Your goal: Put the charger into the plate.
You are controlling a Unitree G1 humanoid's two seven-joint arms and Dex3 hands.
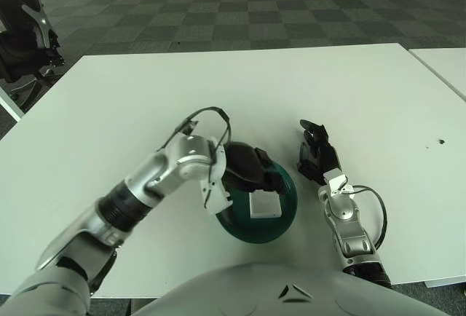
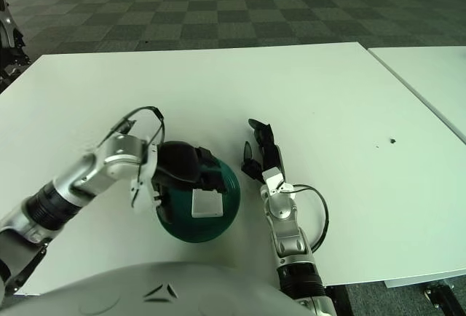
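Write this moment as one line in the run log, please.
charger: lying in plate | left hand: over plate's left rim, fingers off charger | right hand: idle, right of plate

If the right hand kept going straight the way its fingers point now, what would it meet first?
Nothing, as far as the views show: the right hand, beside the green plate, points away from the robot across bare white table. Its height above the table is unclear.
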